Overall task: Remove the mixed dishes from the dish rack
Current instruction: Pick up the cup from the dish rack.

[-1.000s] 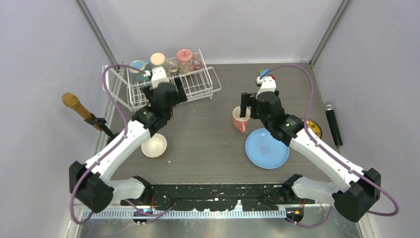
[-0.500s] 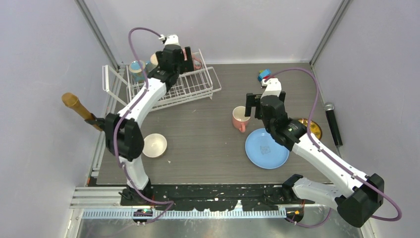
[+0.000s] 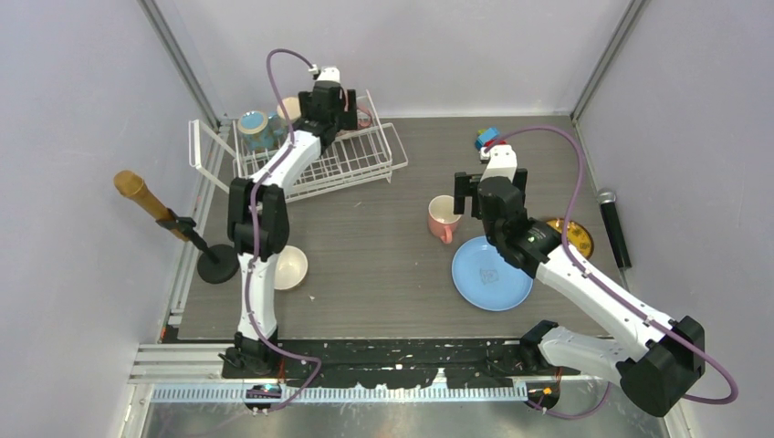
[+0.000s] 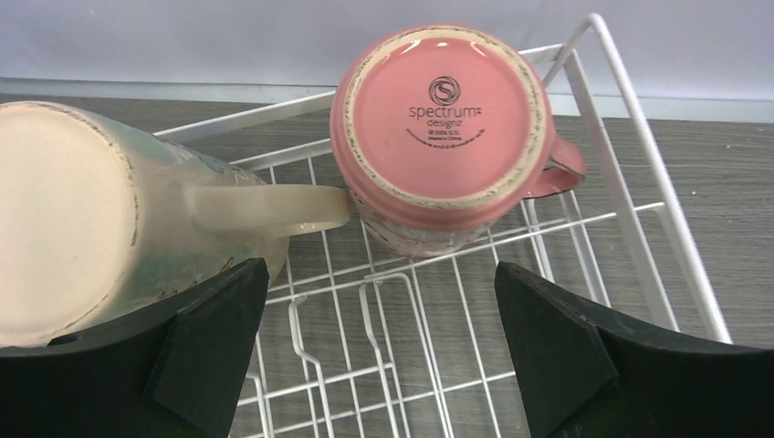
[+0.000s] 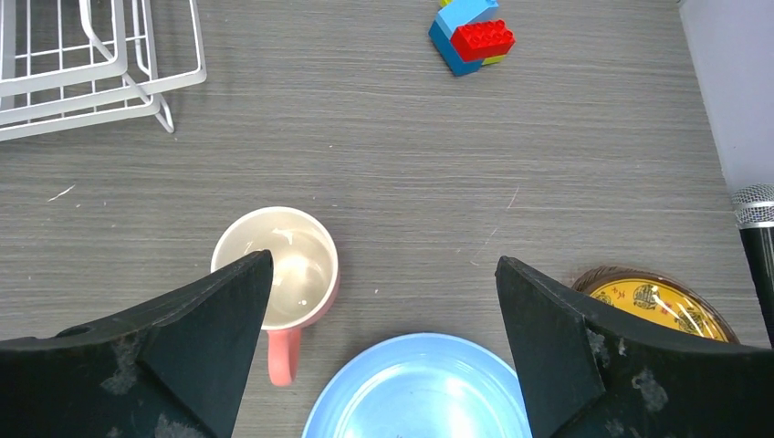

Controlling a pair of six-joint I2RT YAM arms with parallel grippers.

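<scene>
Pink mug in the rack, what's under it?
Under the upside-down pink mug are the wires of the dish rack, with grey table beneath. Its inside is hidden by its own base.

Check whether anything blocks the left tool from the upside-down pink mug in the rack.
Nothing visible does. The open left tool faces the pink mug directly, over bare dish rack wires. Only the cream mug comes close, its handle ending beside the pink one's left side.

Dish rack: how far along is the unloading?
Already out on the table: a pink mug, blue plate and cream bowl. In hand: nothing; the left gripper hangs open over an upturned pink mug in the rack, the right gripper open too. Left: that mug, a cream mug and a teal mug.
</scene>
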